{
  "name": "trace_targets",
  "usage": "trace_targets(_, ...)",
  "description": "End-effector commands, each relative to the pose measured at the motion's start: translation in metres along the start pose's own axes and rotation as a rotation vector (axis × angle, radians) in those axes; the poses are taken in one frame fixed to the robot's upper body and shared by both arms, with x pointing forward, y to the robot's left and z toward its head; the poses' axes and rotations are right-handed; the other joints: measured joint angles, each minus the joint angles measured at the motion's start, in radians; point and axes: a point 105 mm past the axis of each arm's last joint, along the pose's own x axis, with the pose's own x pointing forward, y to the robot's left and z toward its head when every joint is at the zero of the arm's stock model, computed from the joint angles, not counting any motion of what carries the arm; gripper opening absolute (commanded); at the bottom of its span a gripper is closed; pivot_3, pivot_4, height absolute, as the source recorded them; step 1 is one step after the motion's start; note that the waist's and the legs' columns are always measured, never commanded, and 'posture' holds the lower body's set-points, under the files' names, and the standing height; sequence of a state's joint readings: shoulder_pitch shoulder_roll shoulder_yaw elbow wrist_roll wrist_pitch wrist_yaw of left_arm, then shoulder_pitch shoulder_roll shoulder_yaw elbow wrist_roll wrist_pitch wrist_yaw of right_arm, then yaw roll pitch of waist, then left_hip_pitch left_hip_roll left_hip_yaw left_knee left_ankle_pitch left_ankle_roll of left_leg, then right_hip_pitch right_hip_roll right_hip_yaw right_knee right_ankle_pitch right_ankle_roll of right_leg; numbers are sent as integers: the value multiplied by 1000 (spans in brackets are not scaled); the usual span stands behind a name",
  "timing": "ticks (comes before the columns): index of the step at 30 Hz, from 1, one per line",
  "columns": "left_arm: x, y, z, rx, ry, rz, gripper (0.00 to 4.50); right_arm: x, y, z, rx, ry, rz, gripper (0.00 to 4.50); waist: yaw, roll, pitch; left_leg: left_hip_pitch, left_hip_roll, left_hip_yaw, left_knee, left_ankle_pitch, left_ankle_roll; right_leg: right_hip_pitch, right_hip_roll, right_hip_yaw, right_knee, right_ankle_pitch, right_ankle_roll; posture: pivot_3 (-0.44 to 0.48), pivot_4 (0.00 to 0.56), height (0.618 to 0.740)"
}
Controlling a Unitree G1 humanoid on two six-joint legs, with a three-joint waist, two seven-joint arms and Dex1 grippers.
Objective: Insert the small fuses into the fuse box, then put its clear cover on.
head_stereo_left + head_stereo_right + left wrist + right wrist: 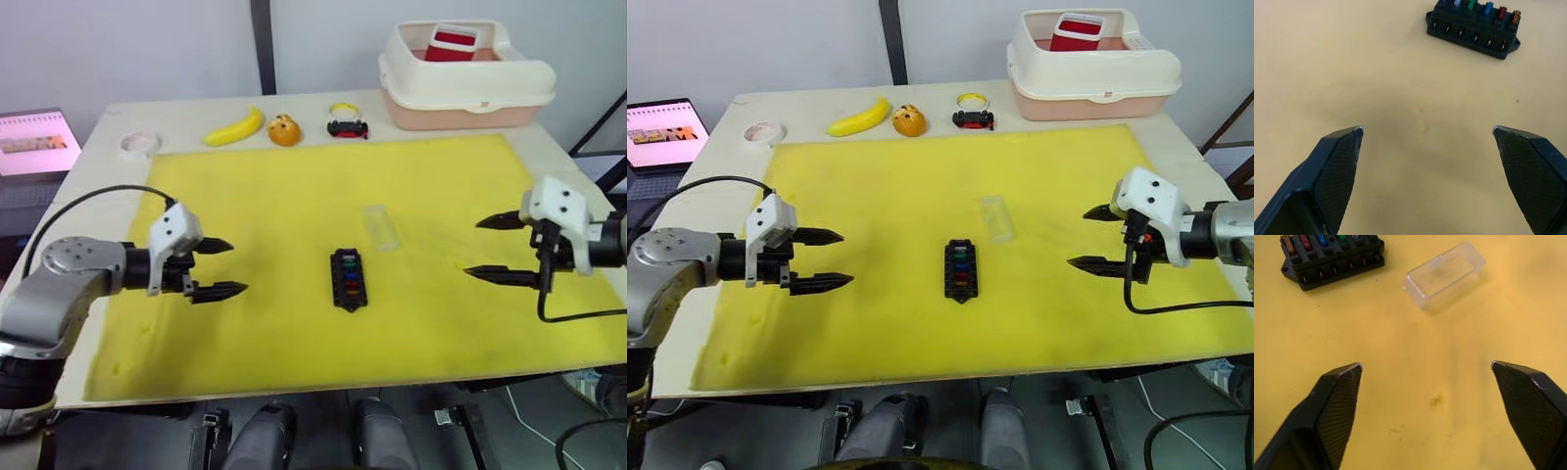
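The black fuse box point(349, 278) lies in the middle of the yellow mat point(294, 196), with several small fuses point(1488, 9) in orange, red, blue, green and grey standing in its slots. The clear cover point(381, 225) lies on the mat just behind and to the right of the box, apart from it; it also shows as a clear cover point(1445, 275) in the right wrist view. My left gripper point(221, 266) hovers open to the left of the box, empty. My right gripper point(500, 248) hovers open to the right, empty.
Along the table's back edge lie a tape roll point(139, 143), a banana point(235, 127), an orange toy point(284, 130) and a black-and-red toy car point(348, 127). A large cream tub point(465, 76) holding a red item stands at the back right. A laptop point(34, 142) sits off the table's left.
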State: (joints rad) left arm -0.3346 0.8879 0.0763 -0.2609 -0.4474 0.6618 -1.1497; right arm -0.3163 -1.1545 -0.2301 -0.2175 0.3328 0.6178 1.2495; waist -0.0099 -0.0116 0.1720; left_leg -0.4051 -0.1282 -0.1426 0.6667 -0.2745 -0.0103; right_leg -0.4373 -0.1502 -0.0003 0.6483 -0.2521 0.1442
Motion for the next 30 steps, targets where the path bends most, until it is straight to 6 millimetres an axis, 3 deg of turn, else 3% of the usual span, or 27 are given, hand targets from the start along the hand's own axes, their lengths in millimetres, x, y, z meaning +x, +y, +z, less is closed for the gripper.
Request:
trace_targets(1,2,4,21,75,-52,-5,4500,1,-6,21,-55,-49,-62,4488,1,0,0,0,0,0,0,0,0,0,0,0,0,0,0,0,150,740)
trace_targets(6,26,-1,42,168,-91,-104,4500,33,-16,46,54,-81,-126,4488,-1,0,0,0,0,0,0,0,0,0,0,0,0,0,0,0,150,740)
trace_targets(11,50,-4,61,237,-129,-186,4500,72,-28,54,228,-20,-207,4488,-2,0,0,-1,0,0,0,0,0,-1,0,0,-1,0,0,0,150,740)
trace_targets(20,66,-9,54,292,-100,-226,4500,116,-42,62,579,35,-307,4488,-6,0,0,-2,0,-1,0,0,-1,-3,0,0,1,0,0,0,150,740)
trace_targets(30,65,-9,50,279,-108,-192,4500,146,-38,53,682,129,-307,4488,-11,0,0,-2,-1,-1,0,0,-1,-3,0,0,1,0,0,0,150,740)
